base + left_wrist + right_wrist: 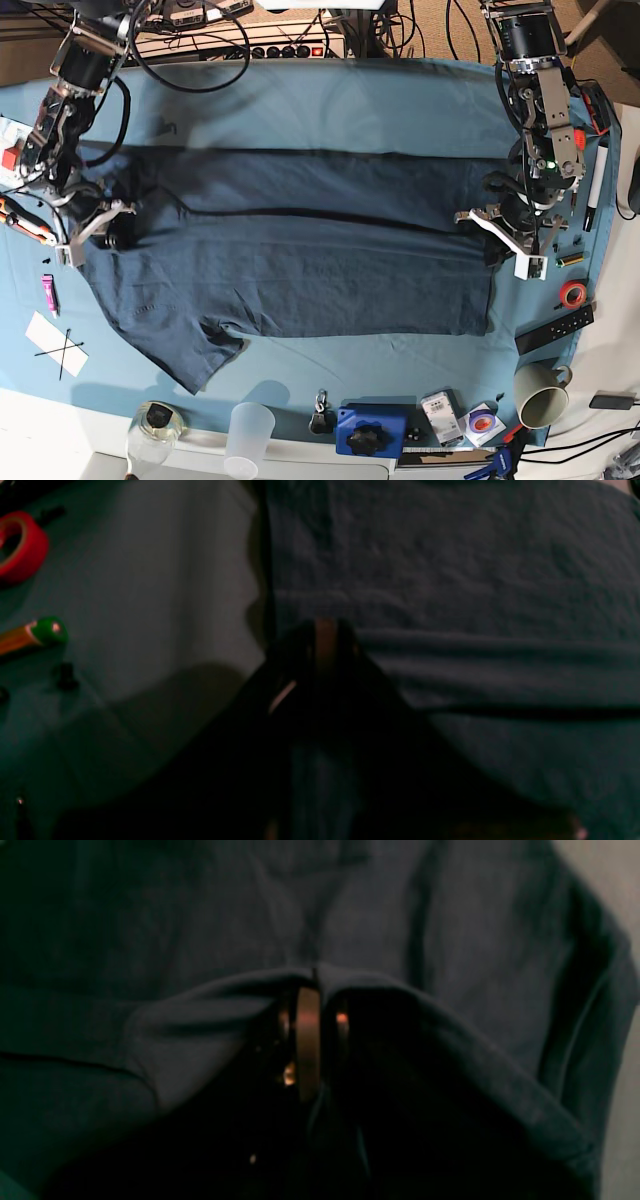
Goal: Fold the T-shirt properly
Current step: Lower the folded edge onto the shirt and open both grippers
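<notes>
The T-shirt (300, 270) lies spread across the cloth-covered counter (380, 105), one long fold running its width. The left gripper (497, 232) pinches its hem edge, jaws closed on fabric, while the right gripper (92, 222) likewise clamps the shoulder end.

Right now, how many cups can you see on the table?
2. A clear plastic cup stands upright at the table's near edge, below the T-shirt. A pale mug stands upright near the near right corner. Clutter could hide others.
</notes>
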Action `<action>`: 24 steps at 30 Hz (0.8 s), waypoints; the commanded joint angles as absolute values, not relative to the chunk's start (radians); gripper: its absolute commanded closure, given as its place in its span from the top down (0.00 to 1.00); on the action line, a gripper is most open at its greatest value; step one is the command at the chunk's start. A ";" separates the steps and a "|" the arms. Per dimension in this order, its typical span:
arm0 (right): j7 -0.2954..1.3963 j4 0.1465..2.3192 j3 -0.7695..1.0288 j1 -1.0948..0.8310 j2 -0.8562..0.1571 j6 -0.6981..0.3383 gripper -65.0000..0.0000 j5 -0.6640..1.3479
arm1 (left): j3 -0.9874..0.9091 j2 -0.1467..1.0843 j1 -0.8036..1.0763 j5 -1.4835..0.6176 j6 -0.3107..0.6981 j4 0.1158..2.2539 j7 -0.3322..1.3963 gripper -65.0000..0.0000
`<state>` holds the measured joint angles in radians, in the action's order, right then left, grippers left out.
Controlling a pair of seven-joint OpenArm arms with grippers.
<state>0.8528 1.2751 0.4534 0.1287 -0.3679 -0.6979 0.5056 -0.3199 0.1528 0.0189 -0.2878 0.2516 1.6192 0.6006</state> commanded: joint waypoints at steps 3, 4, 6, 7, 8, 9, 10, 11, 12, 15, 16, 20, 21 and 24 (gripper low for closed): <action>0.822 1.224 0.458 0.181 -0.391 -0.698 0.00 0.514 | -0.323 0.161 0.002 -0.291 0.245 1.600 0.567 0.00; 0.822 1.203 0.458 0.191 -0.391 -0.698 0.00 0.514 | -0.323 0.161 0.002 -0.291 0.245 1.587 0.559 0.00; 0.821 1.173 0.458 0.203 -0.391 -0.698 0.00 0.514 | -0.323 0.161 0.002 -0.291 0.257 1.570 0.552 0.00; 0.819 1.168 0.458 0.205 -0.391 -0.698 0.00 0.514 | -0.323 0.161 0.002 -0.291 0.267 1.568 0.551 0.00; 0.817 1.166 0.458 0.205 -0.391 -0.698 0.00 0.514 | -0.323 0.161 0.002 -0.291 0.276 1.568 0.551 0.00; 0.814 1.166 0.458 0.205 -0.391 -0.698 0.00 0.513 | -0.323 0.161 -0.001 -0.291 0.281 1.568 0.548 0.00; 0.806 1.166 0.458 0.205 -0.391 -0.698 0.00 0.507 | -0.323 0.161 -0.004 -0.291 0.282 1.568 0.547 0.00; 0.793 1.166 0.458 0.205 -0.391 -0.698 0.00 0.496 | -0.323 0.161 -0.007 -0.291 0.282 1.568 0.545 0.00; 0.785 1.166 0.458 0.205 -0.391 -0.698 0.00 0.487 | -0.323 0.161 -0.012 -0.290 0.282 1.568 0.545 0.00; 0.784 1.166 0.458 0.205 -0.391 -0.698 0.00 0.485 | -0.323 0.161 -0.029 -0.290 0.282 1.568 0.545 0.00; 0.783 1.166 0.458 0.205 -0.391 -0.698 0.00 0.485 | -0.323 0.161 -0.034 -0.290 0.282 1.568 0.545 0.00; 0.757 1.167 0.458 0.205 -0.391 -0.698 0.00 0.485 | -0.323 0.161 -0.048 -0.290 0.282 1.567 0.546 0.00; 0.755 1.167 0.458 0.205 -0.391 -0.698 0.00 0.485 | -0.323 0.161 -0.050 -0.290 0.282 1.567 0.546 0.00; 0.757 1.167 0.458 0.205 -0.391 -0.698 0.00 0.485 | -0.323 0.161 -0.050 -0.283 0.282 1.559 0.545 0.00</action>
<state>0.7876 1.1515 0.4530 0.1802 -0.3676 -0.6971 0.4706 -0.3199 0.1524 -0.0315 -0.2806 0.2821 1.5471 0.5732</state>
